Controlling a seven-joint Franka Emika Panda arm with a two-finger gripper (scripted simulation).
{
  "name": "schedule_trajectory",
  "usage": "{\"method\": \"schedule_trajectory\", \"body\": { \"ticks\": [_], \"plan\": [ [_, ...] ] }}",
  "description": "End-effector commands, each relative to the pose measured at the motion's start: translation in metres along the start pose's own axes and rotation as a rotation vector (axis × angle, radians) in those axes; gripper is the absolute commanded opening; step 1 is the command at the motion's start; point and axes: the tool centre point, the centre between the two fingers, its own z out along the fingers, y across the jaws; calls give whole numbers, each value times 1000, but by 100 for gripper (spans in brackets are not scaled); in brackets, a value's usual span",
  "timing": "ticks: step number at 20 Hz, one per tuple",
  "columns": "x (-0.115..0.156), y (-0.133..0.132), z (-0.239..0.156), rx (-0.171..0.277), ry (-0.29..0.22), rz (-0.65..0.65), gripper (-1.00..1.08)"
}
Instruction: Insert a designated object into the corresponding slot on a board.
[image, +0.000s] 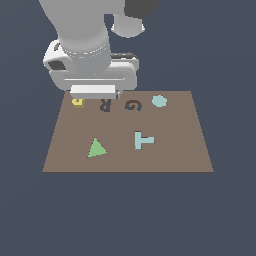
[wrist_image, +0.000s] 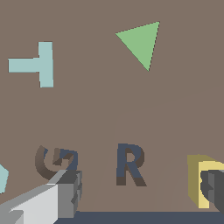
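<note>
Evidently rigid and light, the yellow R block (wrist_image: 197, 179) lay at the board's (image: 175, 155) far edge beside the R slot (wrist_image: 129, 164); the gripper (wrist_image: 140, 192), spread wide, had one finger at its side.

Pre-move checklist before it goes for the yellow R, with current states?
1. Yellow R located on the board: ok, near the far edge, at the exterior view's left.
2. R slot empty: ok.
3. End effector around the yellow R: not ok; only one finger is at it.
4. Fingers spread: ok.
5. Green triangle and T clear of the slot: ok.
6. Yellow R's orientation versus the slot: cannot tell, partly hidden.
</note>
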Motion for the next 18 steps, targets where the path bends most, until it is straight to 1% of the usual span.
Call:
{"method": "schedule_trajectory", "body": {
  "ticks": [1,6,10,14,18],
  "plan": [
    [-11,23,12,-3,6,-5,100],
    [-28,63,34,-8,17,-14,100],
    [-36,86,47,-10,23,-20,100],
    [-40,99,54,-11,27,-23,100],
    [-42,104,56,-11,28,-24,100]
  ]
}}
